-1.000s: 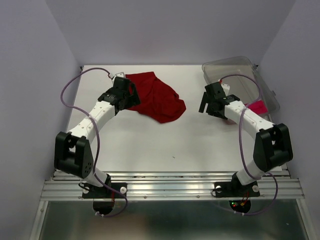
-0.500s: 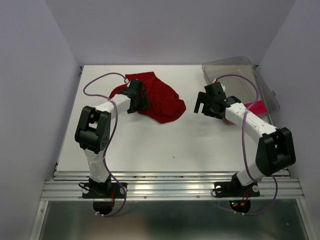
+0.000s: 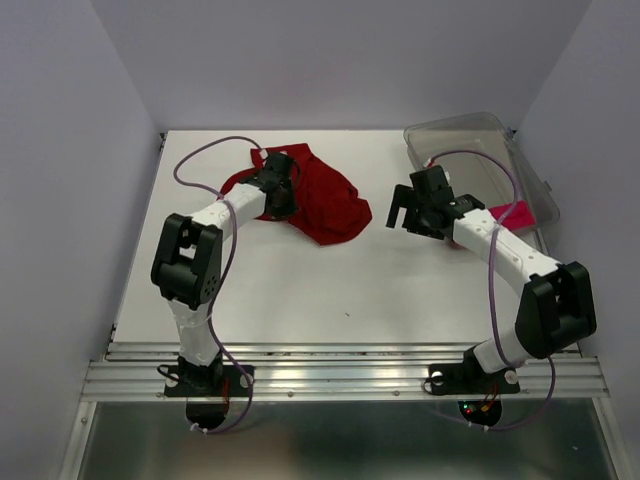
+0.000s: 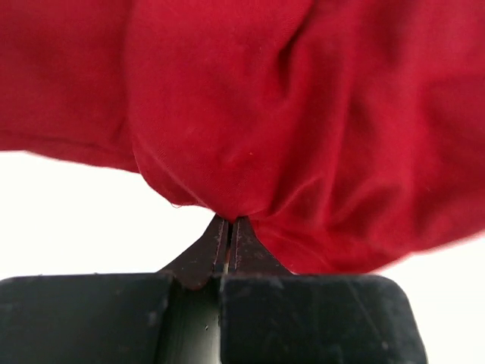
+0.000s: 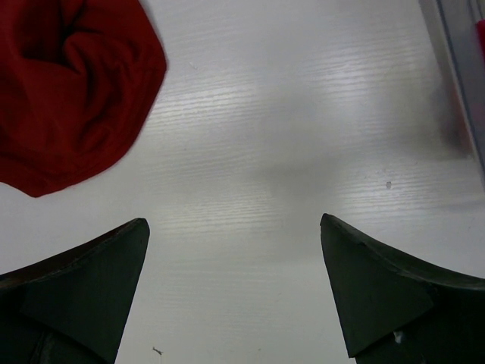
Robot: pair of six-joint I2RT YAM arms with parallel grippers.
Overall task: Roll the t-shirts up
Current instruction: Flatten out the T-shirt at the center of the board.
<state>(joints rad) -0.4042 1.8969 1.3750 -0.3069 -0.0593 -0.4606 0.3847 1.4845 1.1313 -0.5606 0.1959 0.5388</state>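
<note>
A dark crimson t-shirt lies crumpled at the back middle of the table. My left gripper is on its left part and is shut, pinching a fold of the red cloth at the fingertips. My right gripper hovers open to the right of the shirt. In the right wrist view there is only bare table between its fingers, and the red shirt lies ahead to the left. A bit of the magenta-pink t-shirt shows behind the right arm, at the near end of the bin.
A clear plastic bin stands at the back right, and its edge shows in the right wrist view. White walls close in the table on three sides. Purple cables loop over both arms.
My left arm has swung right onto the red shirt and its jaws have gone from open to shut on the cloth, bunching its left edge. The right gripper has shifted slightly left.
</note>
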